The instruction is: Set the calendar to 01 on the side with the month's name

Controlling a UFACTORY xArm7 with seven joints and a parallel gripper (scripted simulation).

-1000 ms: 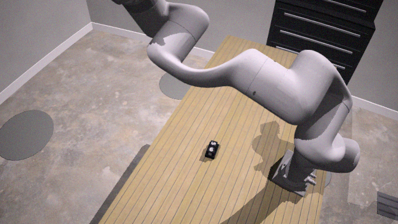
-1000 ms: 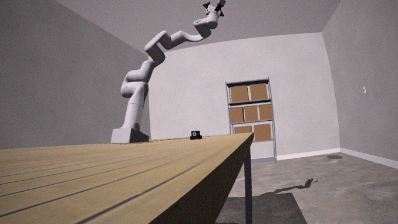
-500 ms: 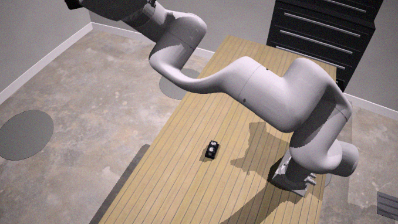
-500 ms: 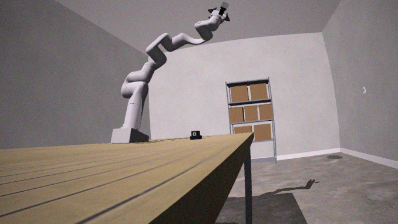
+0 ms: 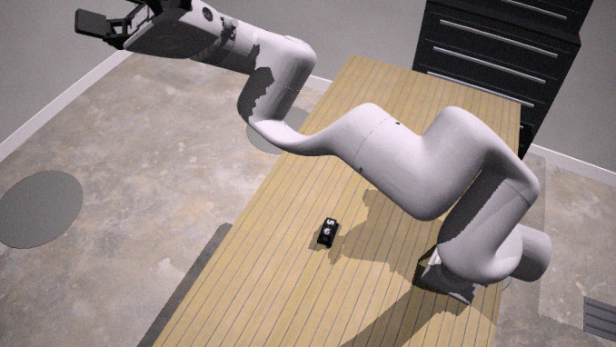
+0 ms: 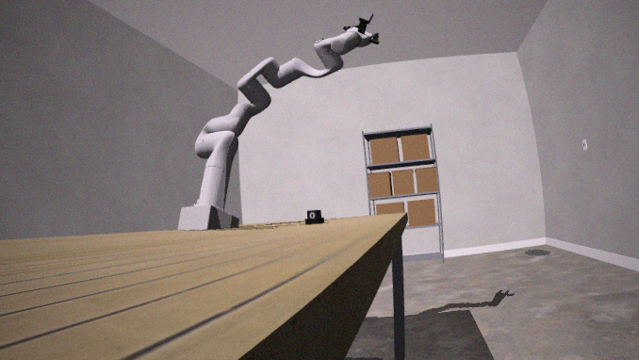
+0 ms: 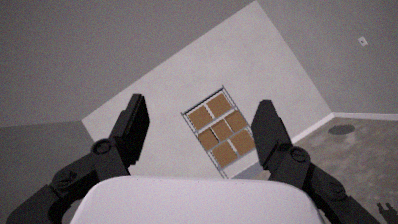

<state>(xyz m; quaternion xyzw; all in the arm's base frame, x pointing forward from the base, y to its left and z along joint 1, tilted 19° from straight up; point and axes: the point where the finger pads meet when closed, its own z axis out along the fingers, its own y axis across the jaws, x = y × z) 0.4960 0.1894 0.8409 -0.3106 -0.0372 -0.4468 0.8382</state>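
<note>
We find the gripper (image 5: 97,20) at the far left of the top view, raised high and reaching out past the counter's (image 5: 282,282) edge over the floor. Its jaws are spread wide and nothing is between them; the wrist view looks across the room at a shelf rack (image 7: 186,116) loaded with brown boxes (image 7: 220,128), not at the work.

Moving right, the calendar (image 5: 328,232) sits on the counter near its middle, well apart from the gripper and a short way from the arm's base (image 5: 459,294). From above its two cubes show a 5 and a 6 on their top faces. The exterior view shows a 0 on one side face; we cannot tell from here whether that is the side with the month's name, nor what the second digit reads there.

In our judgement the task is not yet begun on the cubes. Risks from this position:
- a long descent to a small thing, where a slight misalignment could knock the tray askew or tip it;
- turning the wrong cube, or the wrong face, because the month side is unconfirmed;
- a cube set back tilted against the tray wall rather than flat.
</note>
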